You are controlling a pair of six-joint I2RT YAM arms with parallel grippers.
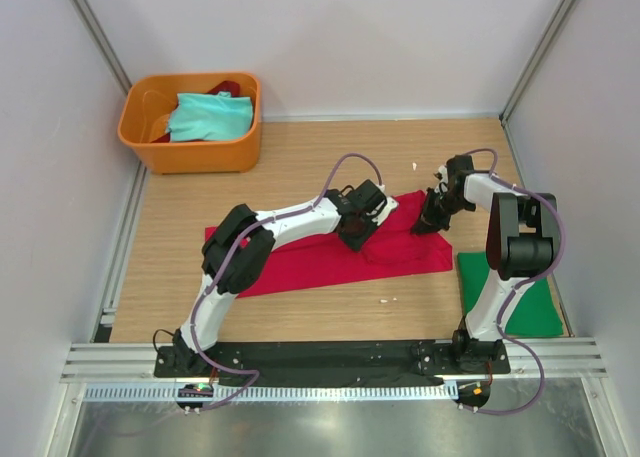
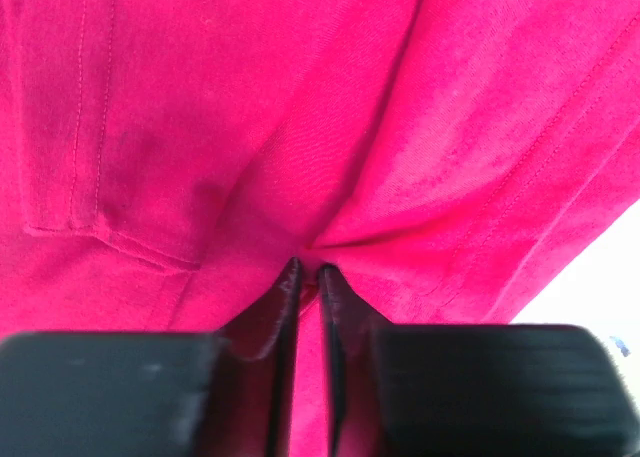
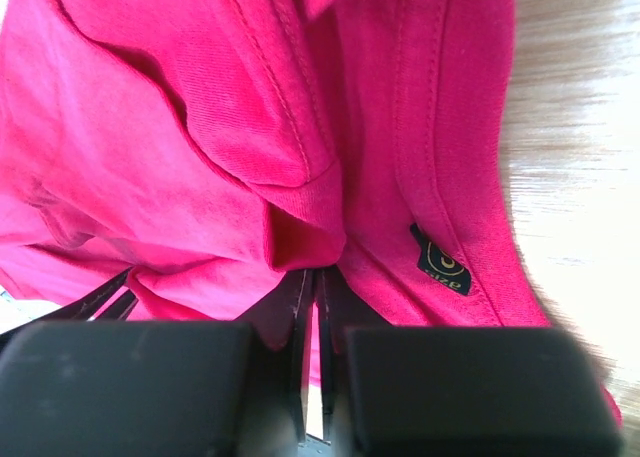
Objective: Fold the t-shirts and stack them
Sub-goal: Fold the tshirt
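Note:
The bright red t-shirt (image 1: 300, 262) lies spread across the middle of the table. My left gripper (image 1: 355, 235) is down on its upper middle part. In the left wrist view its jaws (image 2: 308, 269) are pinched on a puckered fold of red cloth (image 2: 300, 107). My right gripper (image 1: 433, 222) is on the shirt's right part, about midway between its far and near edges. There it (image 3: 313, 272) is shut on a fold of the red cloth (image 3: 180, 127) beside a stitched hem, which carries a black logo tag (image 3: 440, 260). A dark green t-shirt (image 1: 510, 295) lies folded at the near right. A pale teal t-shirt (image 1: 210, 117) sits in the tub.
An orange plastic tub (image 1: 190, 155) stands at the far left corner, with a bit of dark red cloth (image 1: 228, 85) behind the teal one. Grey walls close off the left, far and right sides. The right arm's base (image 1: 470, 352) stands beside the green shirt.

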